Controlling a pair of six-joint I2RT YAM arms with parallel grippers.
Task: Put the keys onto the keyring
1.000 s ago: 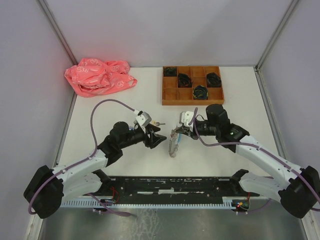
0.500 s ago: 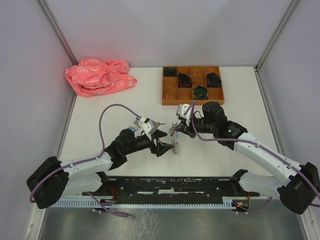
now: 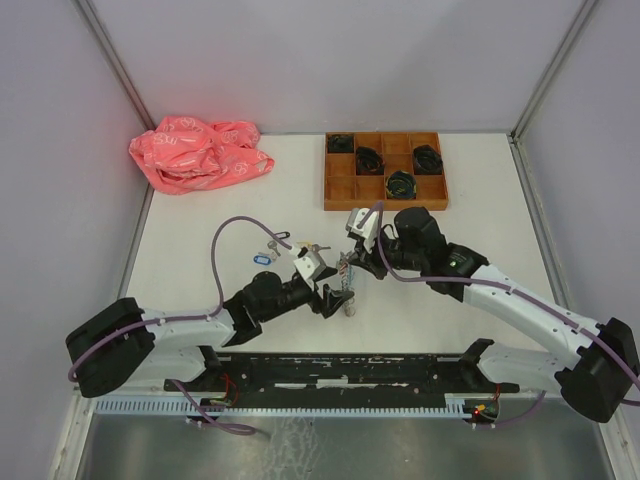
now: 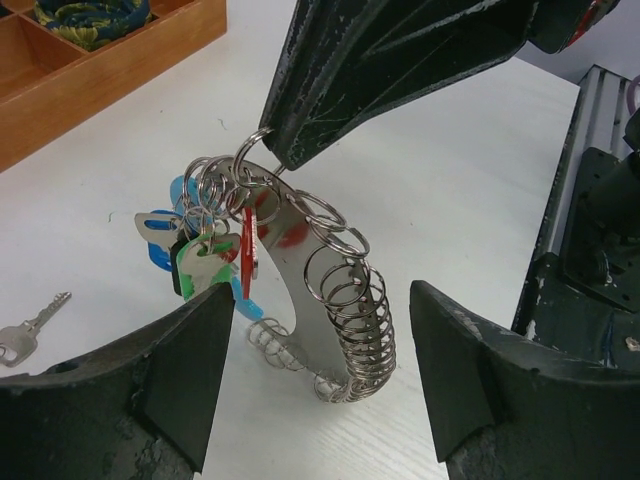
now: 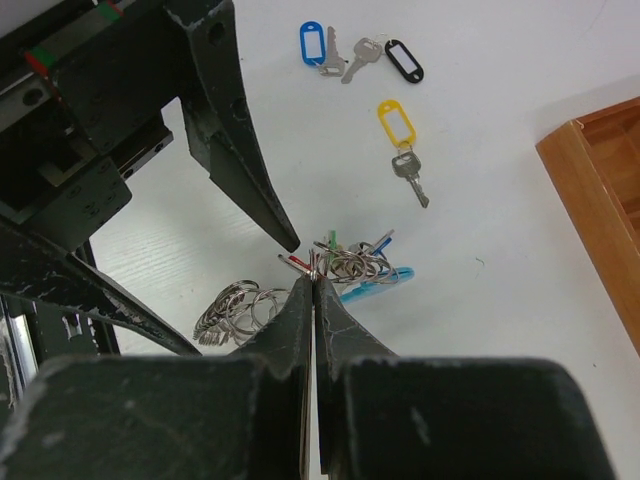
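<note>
The keyring [image 3: 347,286] hangs upright over the table, its lower coils clear of the surface. It is a hoop strung with silvery rings [image 4: 355,320] and a cluster of coloured tags [image 4: 200,255] near its top. My right gripper [image 5: 312,272] is shut on the keyring's top, seen from above at the right gripper [image 3: 348,262]. The left gripper [image 4: 320,292] is open and straddles the lower coils without touching them. Loose keys lie on the table: a yellow-tagged one [image 5: 398,128], a blue-tagged one [image 5: 314,46] and a black tag [image 5: 405,60] beside it. A bare key [image 4: 25,332] lies left.
A wooden compartment tray [image 3: 385,204] holding black coiled bundles stands behind the grippers. It is also close in the left wrist view, tray [image 4: 110,60]. A crumpled pink bag [image 3: 198,152] lies at the back left. The black rail [image 3: 340,370] runs along the near edge.
My left arm has reached right and forward until its jaws flank the keyring, and they have widened. The right gripper has shifted slightly left, still holding the keyring.
</note>
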